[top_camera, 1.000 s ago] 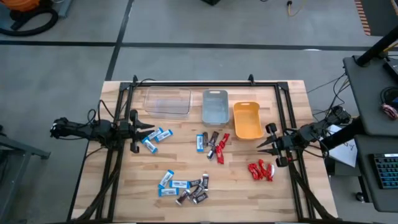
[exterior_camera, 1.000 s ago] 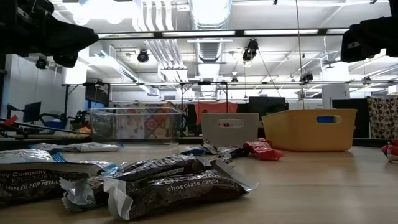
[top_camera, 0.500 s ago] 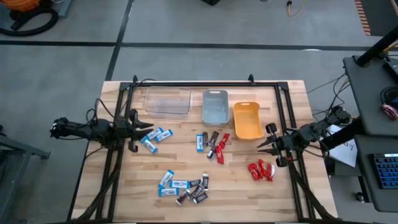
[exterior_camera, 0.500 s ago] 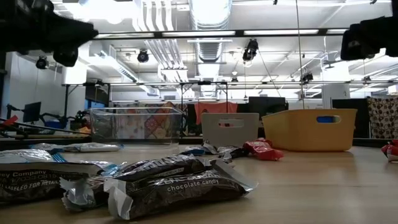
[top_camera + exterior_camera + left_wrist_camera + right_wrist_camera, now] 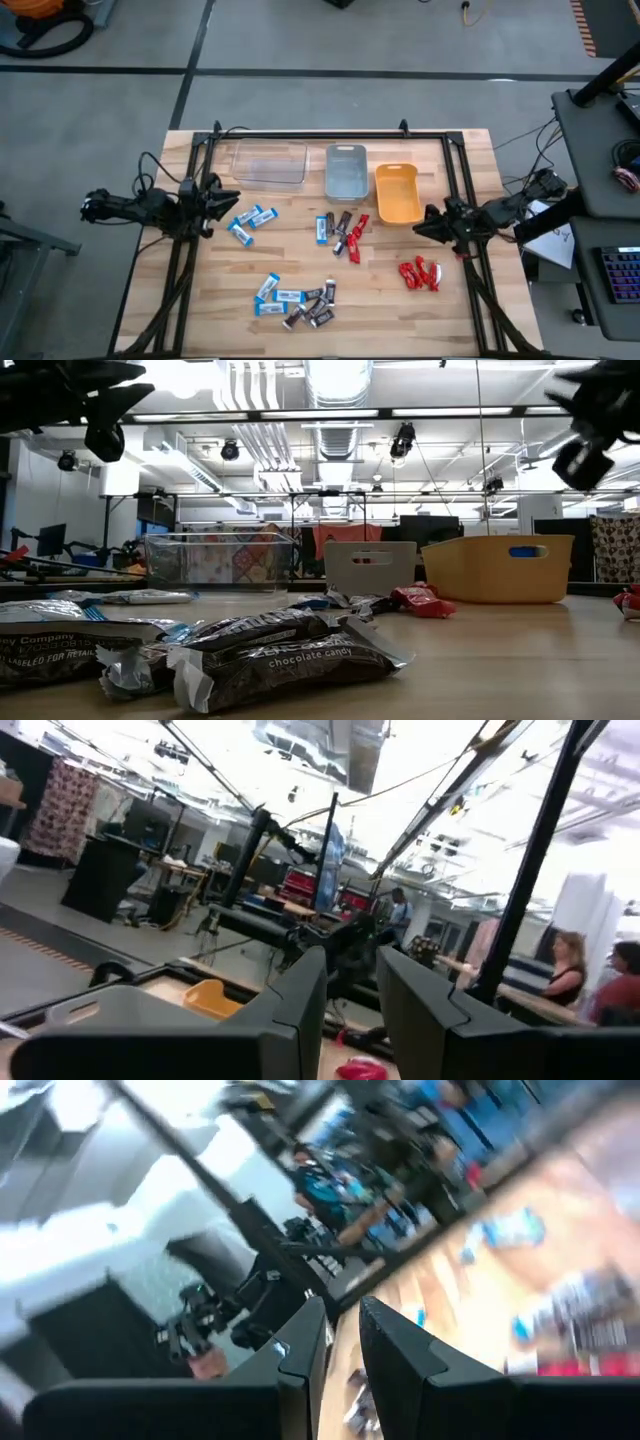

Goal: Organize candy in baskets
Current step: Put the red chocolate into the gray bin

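While both arms hang above the surface's (image 5: 300,250) side edges, nothing gripped. Left gripper (image 5: 228,196): jaws a narrow gap apart, empty, blue bars (image 5: 250,221) just inboard, long axes slanted. Right gripper (image 5: 418,227): same narrow gap, red candy (image 5: 420,273) nearer it than the middle pile (image 5: 340,232). Three baskets (image 5: 346,170) along far edge, seemingly empty.

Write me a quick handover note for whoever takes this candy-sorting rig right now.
Left claw: over the table's left side, fingers slightly apart, empty.
Right claw: over the right side beside the orange-yellow plastic bin, fingers slightly apart, empty.
The wide clear plastic bin, the grey-blue plastic bin and the orange-yellow one line the far edge, all looking empty.
Blue-and-white candy bars, shiny red wrapped candies and dark brown bars lie loose on the wooden table.
Done: nothing. Left: sort all of it.
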